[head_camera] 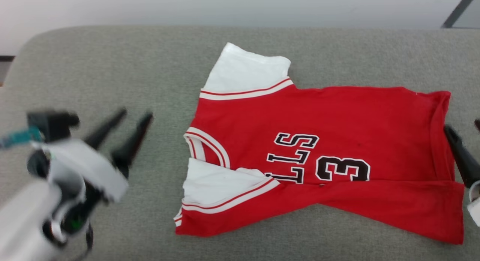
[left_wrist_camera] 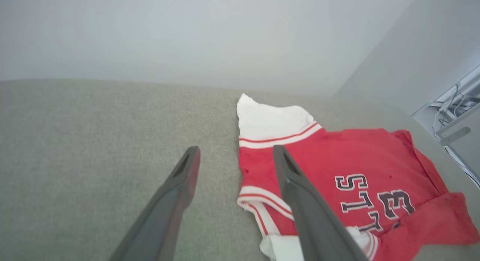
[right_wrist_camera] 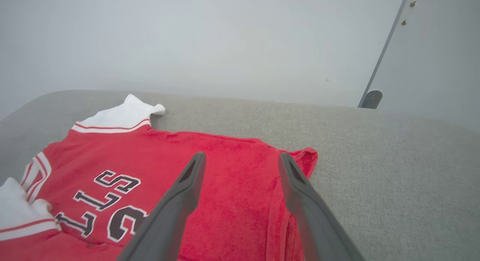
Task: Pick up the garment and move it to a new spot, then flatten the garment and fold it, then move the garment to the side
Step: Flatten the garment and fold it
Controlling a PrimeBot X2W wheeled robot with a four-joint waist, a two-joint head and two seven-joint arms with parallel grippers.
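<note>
A bright red shirt (head_camera: 318, 114) with white sleeves lies on a wide grey fabric cushion (head_camera: 112, 66), right of the middle in the head view. Its striped collar (head_camera: 204, 146) points toward the robot's left and its hem toward the robot's right. The far white sleeve (head_camera: 245, 71) lies spread out on the cushion, with a red and white striped band where it meets the red body. The near edge of the shirt is folded up over the front, so the near white sleeve (head_camera: 217, 186) rests on the chest and a red strip covers part of the black and white letters and the number three (head_camera: 343, 169).

The left gripper (head_camera: 137, 114) is blurred at the lower left of the head view, above bare cushion and apart from the collar. In the left wrist view, the left gripper (left_wrist_camera: 236, 150) has its two dark fingers spread wide, with nothing between them.

The right gripper (head_camera: 463, 126) shows at the right edge of the head view, just beside the hem. It does not touch the cloth. In the right wrist view, the right gripper (right_wrist_camera: 243, 156) is also spread wide and empty, above the red fabric near the hem.

A pale wall (right_wrist_camera: 225, 39) rises behind the cushion
</note>
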